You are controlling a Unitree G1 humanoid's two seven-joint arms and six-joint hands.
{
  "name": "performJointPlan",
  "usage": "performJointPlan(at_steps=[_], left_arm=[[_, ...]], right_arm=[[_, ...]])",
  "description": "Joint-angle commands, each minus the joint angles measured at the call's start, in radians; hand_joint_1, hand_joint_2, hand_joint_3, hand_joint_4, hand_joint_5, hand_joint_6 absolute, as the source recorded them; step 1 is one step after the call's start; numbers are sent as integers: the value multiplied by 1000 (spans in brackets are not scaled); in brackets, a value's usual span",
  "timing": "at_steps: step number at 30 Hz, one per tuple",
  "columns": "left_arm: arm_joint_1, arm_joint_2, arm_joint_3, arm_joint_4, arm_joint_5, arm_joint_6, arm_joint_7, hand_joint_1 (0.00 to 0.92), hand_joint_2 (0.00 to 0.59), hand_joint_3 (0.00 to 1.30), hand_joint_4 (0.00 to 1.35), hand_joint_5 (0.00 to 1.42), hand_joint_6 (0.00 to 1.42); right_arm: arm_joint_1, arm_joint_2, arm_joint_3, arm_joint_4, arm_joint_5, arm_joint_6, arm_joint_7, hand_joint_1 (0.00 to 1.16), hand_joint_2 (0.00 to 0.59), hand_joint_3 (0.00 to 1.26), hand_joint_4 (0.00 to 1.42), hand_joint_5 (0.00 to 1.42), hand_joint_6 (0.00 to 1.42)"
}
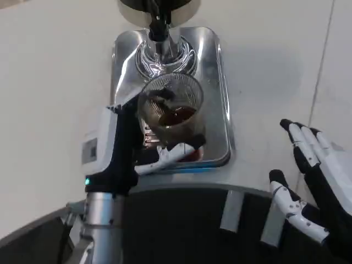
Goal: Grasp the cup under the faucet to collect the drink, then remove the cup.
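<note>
Clear ribbed cup [171, 107] holds dark reddish-brown drink [177, 116]. Shiny silver drip tray [218, 82] sits on the white table [49, 82]. Black faucet [158, 27].

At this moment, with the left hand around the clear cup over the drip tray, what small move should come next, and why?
Probably draw the clear glass cup back from the black faucet, keeping it upright. The left hand holds it over the shiny metal drip tray, and dark brown drink already lies in it. The right hand waits open at the side.
</note>
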Motion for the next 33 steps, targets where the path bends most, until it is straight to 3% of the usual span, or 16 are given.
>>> performJointPlan(at_steps=[1, 12, 19, 33], left_arm=[[72, 15, 23, -88, 0, -19, -17, 660, 88, 1115, 1172, 1341, 1424], [152, 45, 48, -176, 14, -46, -48, 667, 89, 1116, 1172, 1341, 1424], [222, 106, 74, -280, 44, -105, -51, 675, 86, 1116, 1160, 1341, 1424], [349, 127, 110, -399, 46, -169, -109, 678, 85, 1123, 1172, 1356, 1424]], right_arm=[[-17, -24, -11, 29, 21, -20, -20, 59, 555, 0, 0, 0, 38], [45, -69, -22, 15, 45, -95, -68, 80, 561, 0, 0, 0, 0], [25, -116, 13, 36, -26, -163, -96, 86, 561, 0, 0, 0, 0], [99, -148, 1, 65, -72, -298, -295, 100, 580, 0, 0, 0, 0]])
